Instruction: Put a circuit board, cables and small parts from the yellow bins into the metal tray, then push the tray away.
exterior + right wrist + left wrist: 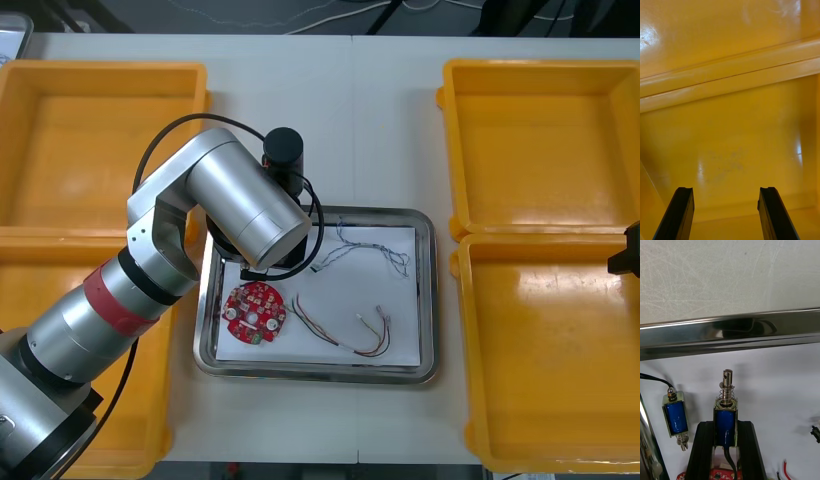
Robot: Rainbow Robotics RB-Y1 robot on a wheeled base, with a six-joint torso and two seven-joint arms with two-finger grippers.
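Sitting clamped in left tool [725, 426]: small metal part [726, 410], inside metal tray [730, 328].

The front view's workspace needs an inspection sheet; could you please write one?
Surface: light table, tray at middle.
Job's things: metal tray, white inside, holds red circuit board and loose small metal part; yellow bins look empty where visible.
Clutter: nothing seen.
Claws: left claw shut on small metal part over tray's far left corner; right claw open inside near right bin.
Cables: blue and white cable and red and yellow cable lie apart in tray; black cable joins loose part.
Surroundings: dark floor beyond table's far edge.
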